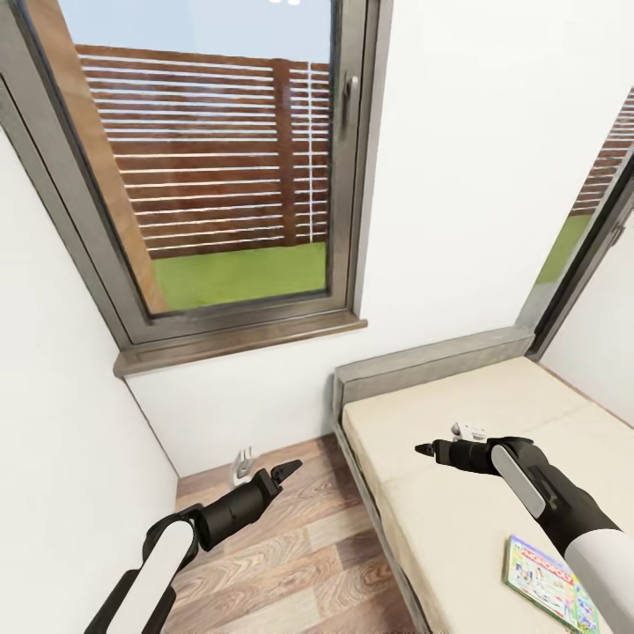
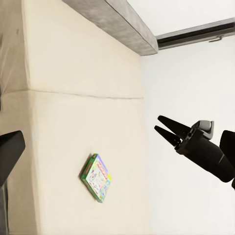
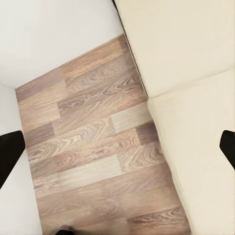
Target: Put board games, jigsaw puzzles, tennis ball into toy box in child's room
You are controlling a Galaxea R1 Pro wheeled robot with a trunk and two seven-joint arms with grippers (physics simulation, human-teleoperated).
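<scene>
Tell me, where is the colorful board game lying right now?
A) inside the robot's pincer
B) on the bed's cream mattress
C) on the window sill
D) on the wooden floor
B: the board game lies flat on the bed, on its cream mattress near the right arm, and no pincer is touching it.

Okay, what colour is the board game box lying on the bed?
Mostly green-edged, with a pale, multicoloured printed lid and red lettering. The board game shows best in the left wrist view, flat on the cream bed.
</scene>
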